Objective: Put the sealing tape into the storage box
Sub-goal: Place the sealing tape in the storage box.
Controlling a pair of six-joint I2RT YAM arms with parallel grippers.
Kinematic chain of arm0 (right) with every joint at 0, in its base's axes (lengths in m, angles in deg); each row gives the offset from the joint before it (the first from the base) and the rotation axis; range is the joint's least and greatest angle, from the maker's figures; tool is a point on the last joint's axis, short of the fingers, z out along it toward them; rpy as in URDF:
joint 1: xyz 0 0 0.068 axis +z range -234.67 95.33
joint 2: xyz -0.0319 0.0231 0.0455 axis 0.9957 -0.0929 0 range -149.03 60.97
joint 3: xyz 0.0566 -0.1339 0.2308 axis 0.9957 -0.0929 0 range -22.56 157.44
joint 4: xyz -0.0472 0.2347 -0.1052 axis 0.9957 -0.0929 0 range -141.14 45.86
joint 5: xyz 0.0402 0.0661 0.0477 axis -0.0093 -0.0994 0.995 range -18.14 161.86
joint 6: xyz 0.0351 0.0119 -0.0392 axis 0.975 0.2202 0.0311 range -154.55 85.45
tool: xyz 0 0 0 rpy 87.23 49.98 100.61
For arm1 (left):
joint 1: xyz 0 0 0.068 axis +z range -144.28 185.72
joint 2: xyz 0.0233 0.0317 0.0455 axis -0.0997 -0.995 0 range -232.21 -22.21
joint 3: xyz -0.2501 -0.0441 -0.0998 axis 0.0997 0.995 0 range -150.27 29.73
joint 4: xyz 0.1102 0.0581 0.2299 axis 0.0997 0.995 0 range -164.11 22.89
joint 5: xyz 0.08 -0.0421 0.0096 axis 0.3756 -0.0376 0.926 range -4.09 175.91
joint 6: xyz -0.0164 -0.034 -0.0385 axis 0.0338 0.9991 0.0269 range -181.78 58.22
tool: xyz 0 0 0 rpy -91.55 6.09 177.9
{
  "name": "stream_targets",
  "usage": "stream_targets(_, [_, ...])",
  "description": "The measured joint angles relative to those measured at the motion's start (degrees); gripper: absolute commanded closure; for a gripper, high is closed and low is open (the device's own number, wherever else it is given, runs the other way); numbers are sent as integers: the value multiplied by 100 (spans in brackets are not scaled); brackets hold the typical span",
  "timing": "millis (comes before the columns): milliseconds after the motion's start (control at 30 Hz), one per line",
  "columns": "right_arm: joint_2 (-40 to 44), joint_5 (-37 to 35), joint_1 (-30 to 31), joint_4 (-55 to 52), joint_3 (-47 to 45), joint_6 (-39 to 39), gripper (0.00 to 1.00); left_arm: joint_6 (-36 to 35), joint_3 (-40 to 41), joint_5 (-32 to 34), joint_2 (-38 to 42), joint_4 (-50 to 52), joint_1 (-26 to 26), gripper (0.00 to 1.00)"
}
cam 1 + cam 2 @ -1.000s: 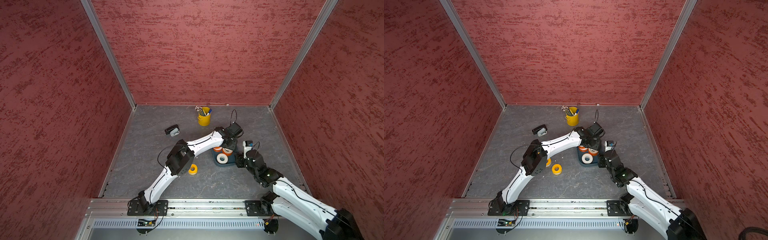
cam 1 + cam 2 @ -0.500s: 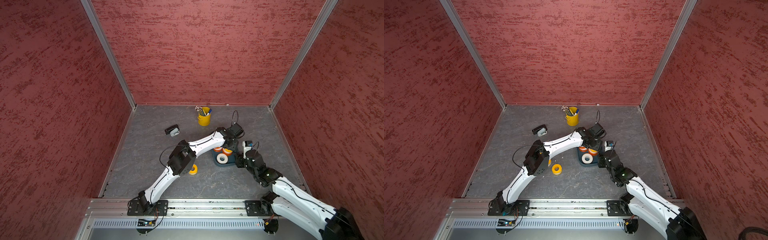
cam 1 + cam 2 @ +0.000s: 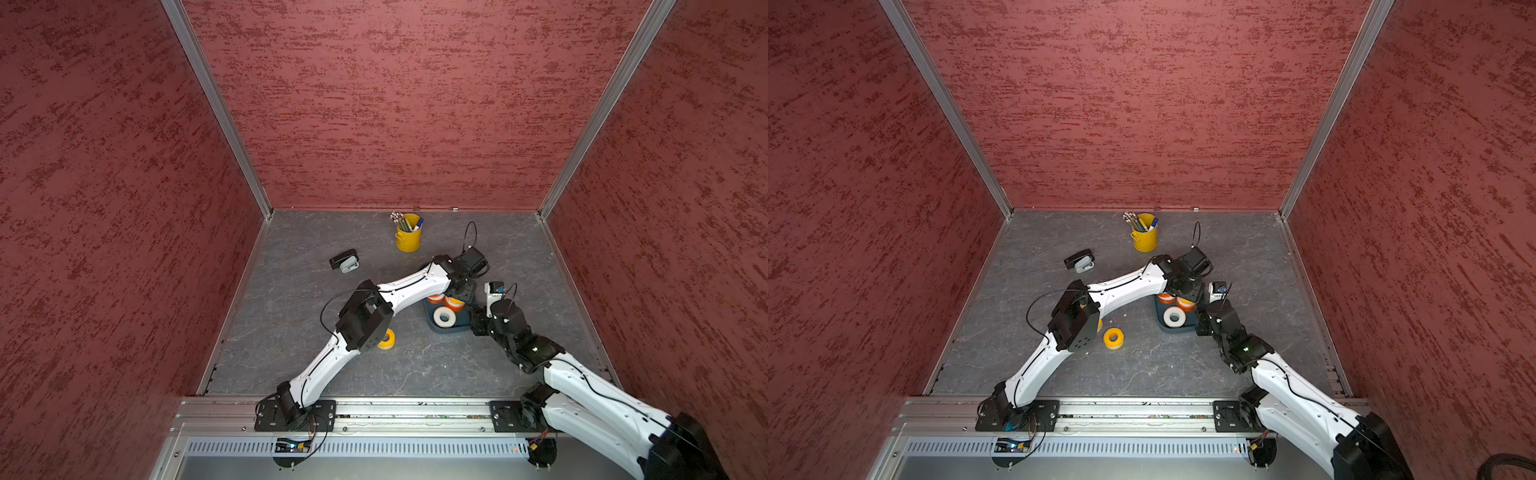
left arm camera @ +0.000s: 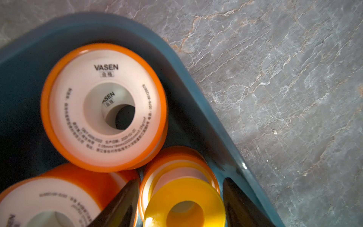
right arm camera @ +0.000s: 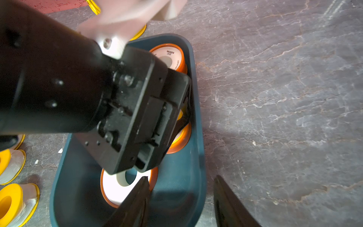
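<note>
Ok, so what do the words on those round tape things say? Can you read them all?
"VASEN": on the white face of the orange-rimmed roll in the storage box; it reads the same in the right wrist view.
"ASEN": seen through that roll's centre hole, first letter hidden.
Boxed characters under the brand and the ring of fine print: too blurred to read.
Print on the neighbouring roll: too blurred to read.

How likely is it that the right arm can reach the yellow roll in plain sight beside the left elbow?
Probably yes: the yellow roll lies on bare table, and the stretch toward the right gripper looks free; only the left elbow and another yellow roll stand close.
</note>
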Motion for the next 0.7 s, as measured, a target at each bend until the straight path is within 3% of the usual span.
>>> stream_targets(467, [-11,0,0,4,0,0,45,-129,-131,146,245,17,2,28])
stream_targets(700, [-33,0,0,13,0,0,45,-131,310,269,1097,-44,61,28])
